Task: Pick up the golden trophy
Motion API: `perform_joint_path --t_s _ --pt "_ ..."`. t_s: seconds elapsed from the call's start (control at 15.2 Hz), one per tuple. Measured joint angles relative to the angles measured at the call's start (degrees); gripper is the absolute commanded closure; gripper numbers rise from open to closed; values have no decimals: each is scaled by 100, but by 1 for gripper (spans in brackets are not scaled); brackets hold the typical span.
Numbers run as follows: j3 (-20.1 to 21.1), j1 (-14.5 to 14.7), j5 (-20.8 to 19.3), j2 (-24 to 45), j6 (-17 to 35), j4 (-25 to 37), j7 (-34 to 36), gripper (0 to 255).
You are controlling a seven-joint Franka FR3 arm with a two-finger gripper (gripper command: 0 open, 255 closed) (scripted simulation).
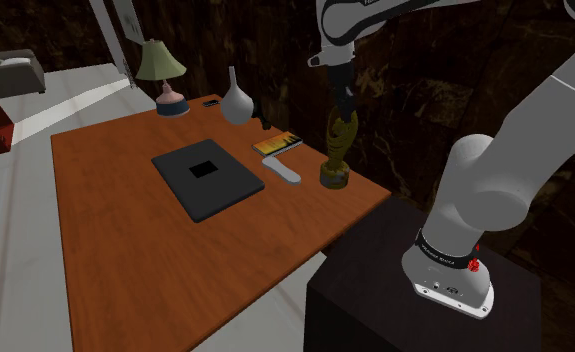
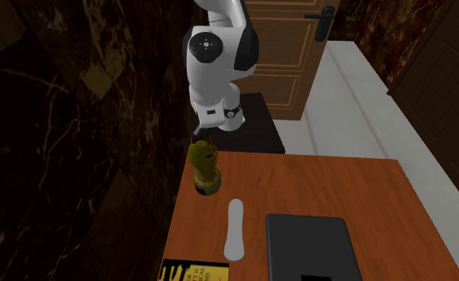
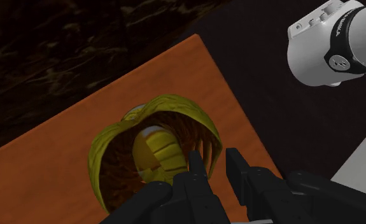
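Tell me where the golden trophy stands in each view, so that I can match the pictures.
Shoulder view: the trophy stands right of centre, near the right edge of the table.
Second exterior view: the trophy stands left of centre, at the table's far left corner.
Wrist view: the trophy is seen from above, into its cup.
Shared landmark: the orange-brown table edge beside it.

Your trophy point(image 1: 336, 150) looks a dull, dark olive-yellow, ribbed inside its cup. You'll find the table point(image 1: 125, 230) smooth reddish wood, the laptop point(image 1: 208, 178) matt dark grey, the wall point(image 1: 425, 80) glossy veined stone.
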Motion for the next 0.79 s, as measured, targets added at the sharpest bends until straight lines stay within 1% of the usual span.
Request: perform_joint_path --t_s 0.46,0.79 --pt "0 0 2 1 0 1 0 255" --pt "43 11 20 -33 -305 264 -19 255"
